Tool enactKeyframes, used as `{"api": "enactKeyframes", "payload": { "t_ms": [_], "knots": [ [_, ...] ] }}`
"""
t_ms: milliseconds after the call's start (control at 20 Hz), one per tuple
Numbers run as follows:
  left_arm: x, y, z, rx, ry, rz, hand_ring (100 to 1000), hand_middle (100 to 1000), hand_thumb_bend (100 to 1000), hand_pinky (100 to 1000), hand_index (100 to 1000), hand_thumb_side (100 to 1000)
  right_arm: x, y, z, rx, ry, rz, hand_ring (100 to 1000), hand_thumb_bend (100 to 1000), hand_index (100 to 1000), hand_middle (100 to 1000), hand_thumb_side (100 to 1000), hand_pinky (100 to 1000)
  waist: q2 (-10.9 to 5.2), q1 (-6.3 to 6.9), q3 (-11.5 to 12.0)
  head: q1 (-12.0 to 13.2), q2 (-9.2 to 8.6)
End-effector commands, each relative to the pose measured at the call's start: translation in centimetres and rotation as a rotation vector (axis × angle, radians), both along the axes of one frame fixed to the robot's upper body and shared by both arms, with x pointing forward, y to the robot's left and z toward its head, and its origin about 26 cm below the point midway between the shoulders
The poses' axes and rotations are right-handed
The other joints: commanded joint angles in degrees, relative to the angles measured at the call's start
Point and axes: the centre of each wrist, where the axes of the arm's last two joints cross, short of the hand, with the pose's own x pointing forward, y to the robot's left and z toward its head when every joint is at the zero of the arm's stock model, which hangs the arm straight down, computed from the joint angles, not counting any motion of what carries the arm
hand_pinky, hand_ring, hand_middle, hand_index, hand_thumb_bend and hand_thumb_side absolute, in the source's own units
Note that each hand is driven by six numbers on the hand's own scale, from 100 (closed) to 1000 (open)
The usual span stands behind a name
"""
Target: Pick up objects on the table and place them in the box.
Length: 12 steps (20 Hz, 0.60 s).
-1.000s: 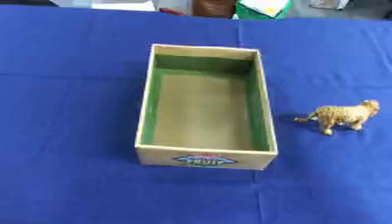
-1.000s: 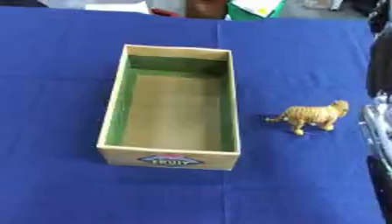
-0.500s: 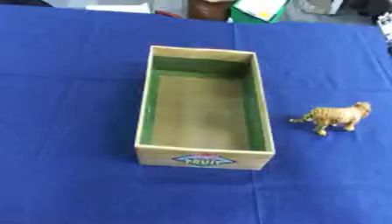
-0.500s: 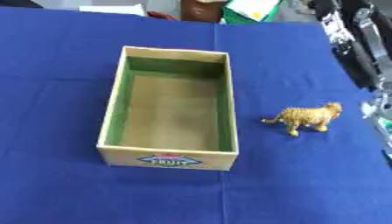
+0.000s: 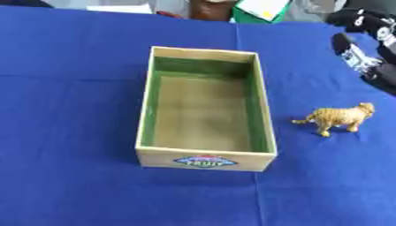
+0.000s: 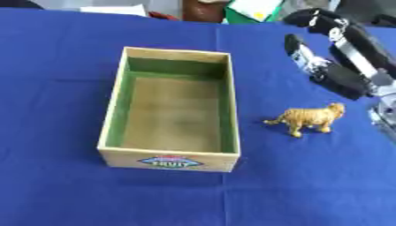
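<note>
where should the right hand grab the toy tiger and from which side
Grip the toy tiger across its torso, coming down from above. It stands upright on the blue cloth, side-on to the camera, head toward the right hand, so its flanks are the broadest surfaces; the legs and tail look too thin to pinch. The box sits apart on its left, leaving room for the fingers.

Blue tablecloth, white paper and green item at far edge.

The black-and-silver right hand enters from two o'clock. Its fingers are spread, pointing toward ten o'clock.
</note>
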Motion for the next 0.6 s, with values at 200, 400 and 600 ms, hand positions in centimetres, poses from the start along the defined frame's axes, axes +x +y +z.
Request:
{"api": "enactKeyframes", "payload": {
  "t_ms": [200, 400, 600],
  "knots": [
    [-0.1, -0.2, 0.8, 0.012, -0.026, -0.013, 551, 534, 100, 497, 694, 466, -0.9, -1.2, 2.2, -0.305, 0.03, 0.01, 969, 520, 917, 894, 770, 946, -0.66, 0.59, 0.16, -0.45, -0.91],
    [-0.1, -0.1, 0.8, 0.013, -0.026, -0.013, 552, 534, 100, 497, 694, 466, -1.1, -1.7, 1.6, -0.398, 0.086, -0.008, 995, 439, 964, 908, 703, 973, -0.65, 0.54, -0.06, -0.25, -0.93],
    [-0.1, -0.1, 0.8, 0.012, -0.025, -0.012, 552, 534, 100, 497, 694, 466, -1.0, -2.2, 1.0, -0.455, 0.135, -0.064, 1000, 390, 1000, 921, 662, 979, -0.68, 0.54, -0.12, -0.22, -1.02]
  ]
}}
